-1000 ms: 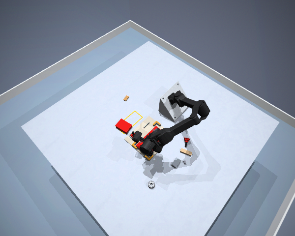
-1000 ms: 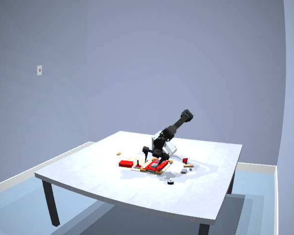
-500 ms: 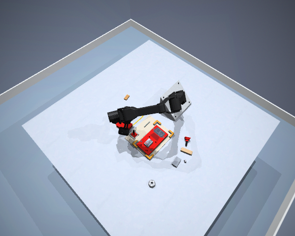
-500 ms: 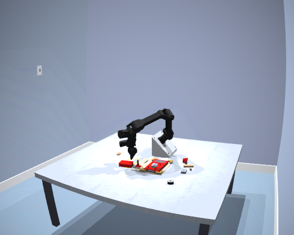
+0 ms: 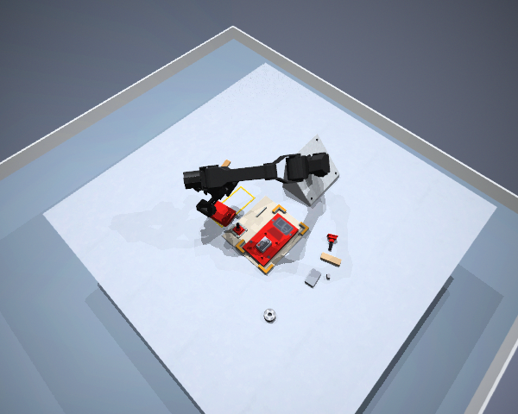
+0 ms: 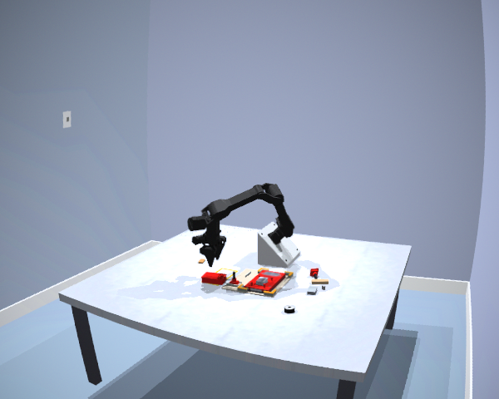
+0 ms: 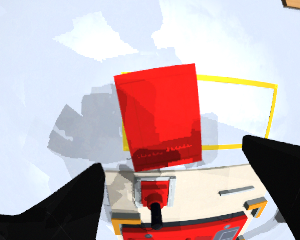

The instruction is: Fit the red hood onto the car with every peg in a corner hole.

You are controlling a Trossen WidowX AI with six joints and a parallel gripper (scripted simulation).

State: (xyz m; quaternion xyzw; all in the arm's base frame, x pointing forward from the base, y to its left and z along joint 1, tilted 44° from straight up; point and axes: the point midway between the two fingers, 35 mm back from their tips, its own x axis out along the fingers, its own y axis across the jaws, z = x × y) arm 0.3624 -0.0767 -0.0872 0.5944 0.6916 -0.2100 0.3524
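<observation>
The red hood [image 5: 224, 214] [image 6: 214, 278] [image 7: 160, 115] lies flat-roof up on the table, beside the jig board [image 5: 254, 216] [image 7: 200, 187] and partly over a yellow outline [image 5: 248, 192] [image 7: 235, 81]. Its corner holes are not visible. The red chassis [image 5: 274, 233] [image 6: 276, 277] [image 7: 185, 233] sits between orange corner brackets, with the grey engine block [image 5: 263, 243] [image 6: 261, 281] on its deck and short pegs around it. My gripper [image 6: 214, 260] [image 7: 176, 158] is open and empty, above the table near the hood. In the wrist view the hood appears ahead between the fingers.
A red piece with a black upright handle [image 5: 237, 229] [image 6: 234, 279] [image 7: 156, 212] stands on the board close to the hood. One wooden block [image 5: 225, 163] [image 6: 201, 260] lies behind. Another wooden block [image 5: 331, 259], a grey block [image 5: 312, 277] and a metal ring [image 5: 269, 315] lie beyond the chassis.
</observation>
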